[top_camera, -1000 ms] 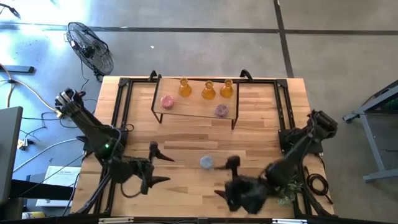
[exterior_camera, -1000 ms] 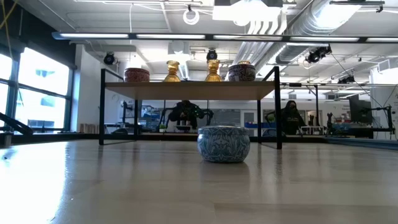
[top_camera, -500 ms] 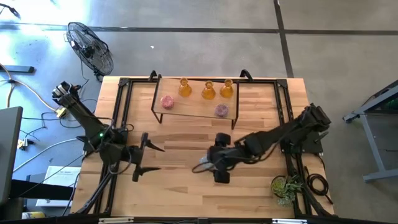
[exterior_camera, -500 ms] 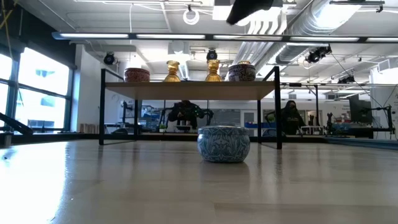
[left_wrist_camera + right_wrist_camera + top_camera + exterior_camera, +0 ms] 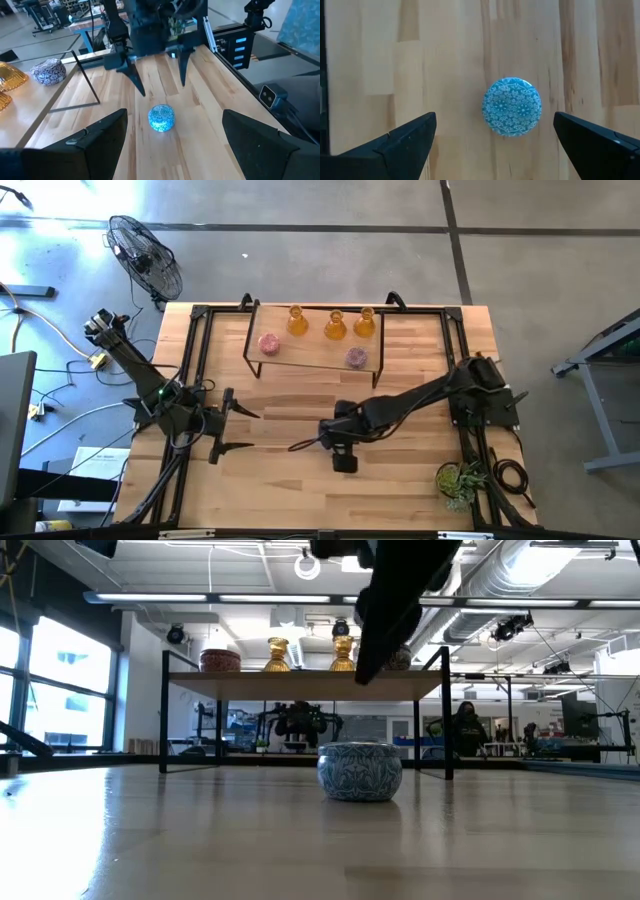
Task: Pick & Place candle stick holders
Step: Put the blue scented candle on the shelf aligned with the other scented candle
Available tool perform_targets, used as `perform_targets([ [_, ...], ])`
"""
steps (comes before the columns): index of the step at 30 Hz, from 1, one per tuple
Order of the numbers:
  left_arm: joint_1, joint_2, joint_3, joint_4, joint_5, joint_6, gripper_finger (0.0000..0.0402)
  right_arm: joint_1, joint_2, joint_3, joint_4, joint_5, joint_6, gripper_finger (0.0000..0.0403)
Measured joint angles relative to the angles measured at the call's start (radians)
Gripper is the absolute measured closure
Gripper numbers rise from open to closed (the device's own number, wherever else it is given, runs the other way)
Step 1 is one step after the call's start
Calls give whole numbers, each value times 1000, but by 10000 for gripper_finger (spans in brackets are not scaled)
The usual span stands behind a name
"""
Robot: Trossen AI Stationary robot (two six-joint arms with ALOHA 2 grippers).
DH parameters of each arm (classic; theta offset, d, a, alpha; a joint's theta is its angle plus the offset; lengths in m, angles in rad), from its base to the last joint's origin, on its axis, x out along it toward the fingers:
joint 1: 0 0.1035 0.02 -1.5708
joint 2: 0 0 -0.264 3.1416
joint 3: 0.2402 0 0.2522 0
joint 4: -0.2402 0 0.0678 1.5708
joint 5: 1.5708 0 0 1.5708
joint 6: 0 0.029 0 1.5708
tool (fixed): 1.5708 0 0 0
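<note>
A light blue round candle stick holder (image 5: 511, 106) stands on its base on the bare table, mid-table (image 5: 360, 771). My right gripper (image 5: 162, 89) hangs open above it, pointing down, a finger to each side and well clear; in the high view that gripper (image 5: 325, 448) hides the holder. The pink (image 5: 269, 344) and mauve (image 5: 356, 358) holders and three amber ones (image 5: 335, 325) stand on a raised shelf (image 5: 310, 352) at the table's far side. My left gripper (image 5: 252, 430) waits open near the left edge, pointing toward the blue holder (image 5: 161, 118).
A small green potted plant (image 5: 460, 480) stands at the near right corner. Black frame rails (image 5: 195, 350) run along the table's left and right sides. A fan (image 5: 145, 255) stands on the floor beyond the far left corner. People show in the room behind the table.
My right gripper has swung from the table's near right to the middle, over the blue holder, tipping to point downward and sinking into the low view. My left gripper has drawn back toward the table's left edge. The holders have kept still.
</note>
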Motion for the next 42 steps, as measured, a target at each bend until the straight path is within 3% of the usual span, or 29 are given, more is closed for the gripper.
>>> perform_targets([
  [17, 0, 0, 0, -19, 7, -1, 80, -47, 139, 0, 21, -27, -41, 5],
  [42, 0, 1, 1, -44, 26, -12, 80, -66, 243, 3, 30, -24, -37, 5],
])
